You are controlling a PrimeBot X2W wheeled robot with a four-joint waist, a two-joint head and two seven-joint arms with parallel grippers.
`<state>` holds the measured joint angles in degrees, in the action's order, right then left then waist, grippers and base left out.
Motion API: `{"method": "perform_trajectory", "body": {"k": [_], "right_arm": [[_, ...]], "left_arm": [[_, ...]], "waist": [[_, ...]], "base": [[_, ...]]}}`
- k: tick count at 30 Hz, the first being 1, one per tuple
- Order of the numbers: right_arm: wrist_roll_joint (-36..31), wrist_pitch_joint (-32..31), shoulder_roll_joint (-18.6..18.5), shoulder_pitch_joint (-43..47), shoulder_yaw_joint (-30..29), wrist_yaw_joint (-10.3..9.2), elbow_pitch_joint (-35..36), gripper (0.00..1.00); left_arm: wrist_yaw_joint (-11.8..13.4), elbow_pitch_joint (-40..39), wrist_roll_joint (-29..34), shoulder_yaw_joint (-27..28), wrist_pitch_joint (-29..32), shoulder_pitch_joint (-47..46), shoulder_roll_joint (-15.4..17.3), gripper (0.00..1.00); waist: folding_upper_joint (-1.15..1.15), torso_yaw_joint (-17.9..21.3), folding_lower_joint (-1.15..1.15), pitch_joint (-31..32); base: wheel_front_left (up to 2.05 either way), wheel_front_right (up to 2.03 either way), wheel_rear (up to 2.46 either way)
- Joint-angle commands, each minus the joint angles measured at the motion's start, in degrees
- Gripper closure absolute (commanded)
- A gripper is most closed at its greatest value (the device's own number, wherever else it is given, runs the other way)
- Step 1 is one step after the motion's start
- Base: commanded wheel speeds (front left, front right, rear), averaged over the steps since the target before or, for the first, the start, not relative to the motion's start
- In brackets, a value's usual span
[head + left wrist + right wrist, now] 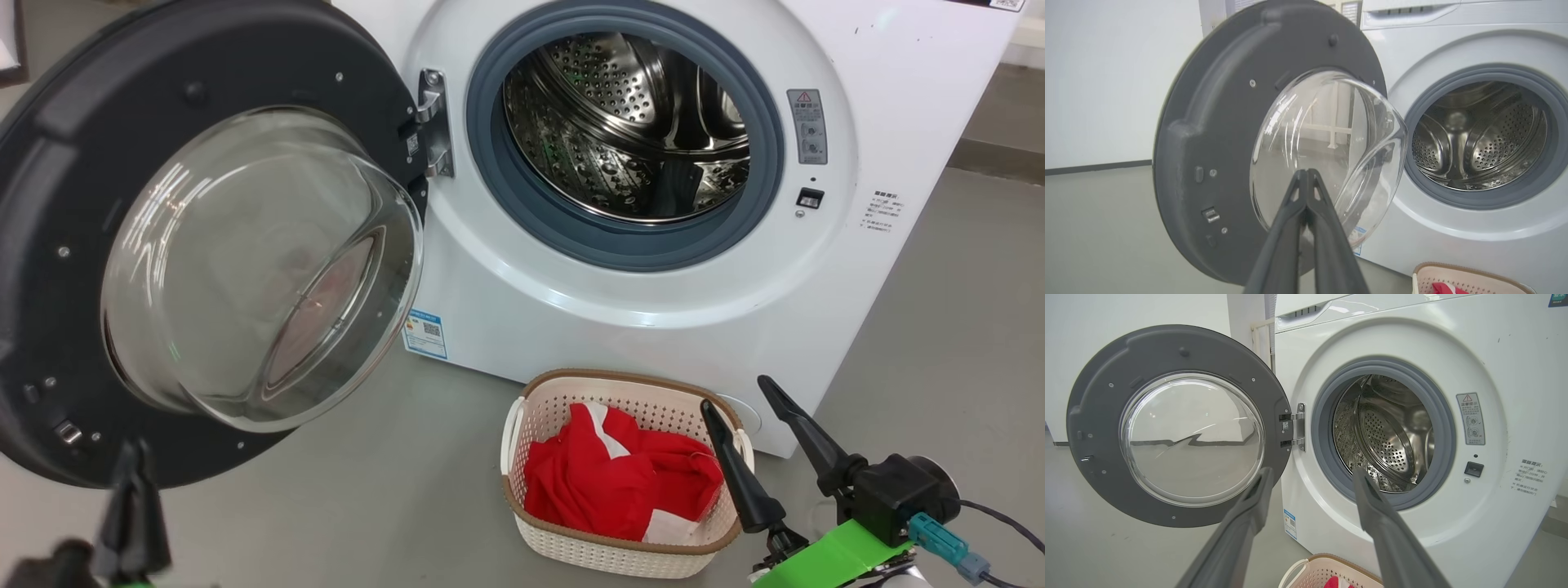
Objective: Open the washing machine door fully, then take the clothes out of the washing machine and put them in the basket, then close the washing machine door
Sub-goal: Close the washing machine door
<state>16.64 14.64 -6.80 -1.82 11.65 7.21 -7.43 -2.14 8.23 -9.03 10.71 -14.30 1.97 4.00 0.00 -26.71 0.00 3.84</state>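
Note:
The washing machine door [57,245] stands swung wide open to the left, its glass bowl facing me. Inside the washing machine [571,302] the steel drum [629,122] shows bare metal. The red and white clothes [612,482] lie in the basket [588,555] on the floor in front of the machine. My left gripper [135,461] is shut on nothing, low at the left, just below the door's rim. In the left wrist view the left gripper [1306,175] points at the door's glass [1327,134]. My right gripper [736,394] hangs open beside the basket's right end.
Grey floor [367,506] spreads left of and in front of the basket. The door's hinge [433,122] sits at the left of the opening, the latch slot [810,198] at its right. A white wall [1106,81] stands behind the door.

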Motion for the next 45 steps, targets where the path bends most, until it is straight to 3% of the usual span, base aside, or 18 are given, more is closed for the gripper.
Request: {"method": "perform_trajectory", "body": {"k": [1,4,8,19,20,32,38,45], "right_arm": [[-0.05,0.36,-0.57,-1.99,0.79,0.28,1.11,0.0],[-0.06,0.36,-0.67,-1.86,0.98,0.28,0.88,0.0],[-0.08,0.36,-0.67,-1.67,1.32,0.28,0.74,0.0],[-0.22,0.36,-1.04,-1.06,1.36,0.28,0.4,0.0],[-0.2,0.36,-1.19,-1.06,1.51,0.28,0.32,0.0],[0.08,0.36,-2.15,-1.51,2.43,0.28,0.03,0.0],[0.25,0.36,-2.46,-1.41,3.02,0.28,-0.08,0.0],[0.36,0.36,-2.8,-1.31,3.43,0.28,-0.16,0.0]], "left_arm": [[0.84,-3.07,0.94,2.6,-0.7,-4.58,1.09,1.0],[2.16,-7.93,1.96,4.92,-0.7,-10.37,2.25,1.0],[2.6,-7.32,2.75,6.85,-0.7,-16.78,5.18,1.0],[6.68,8.76,-1.39,15.81,1.77,-33.1,13.6,1.0],[6.84,14.27,-5.14,18.24,5.62,-36.59,14.23,1.0],[7.58,36.86,-19.1,27.05,24.74,-49.72,19.77,1.0],[6.94,42.61,-22.21,28.66,29.17,-52.6,22.26,1.0],[4.35,46.93,-24.34,28.54,35.58,-52.36,23.7,1.0]], "waist": [[0.0,-0.01,0.0,-0.03],[0.0,0.18,0.0,0.08],[0.0,0.74,0.0,0.53],[0.0,4.64,0.0,0.47],[0.0,5.32,0.0,0.41],[0.0,7.36,0.0,-0.47],[0.0,8.19,0.0,-0.64],[0.0,9.27,0.0,-0.33]], "base": [[0.0,0.0,0.0],[0.0,0.0,0.0],[0.0,0.0,0.0],[0.0,0.0,0.0],[0.0,0.0,0.0],[0.0,0.0,0.0],[0.0,0.0,0.0],[0.0,0.0,0.0]]}}
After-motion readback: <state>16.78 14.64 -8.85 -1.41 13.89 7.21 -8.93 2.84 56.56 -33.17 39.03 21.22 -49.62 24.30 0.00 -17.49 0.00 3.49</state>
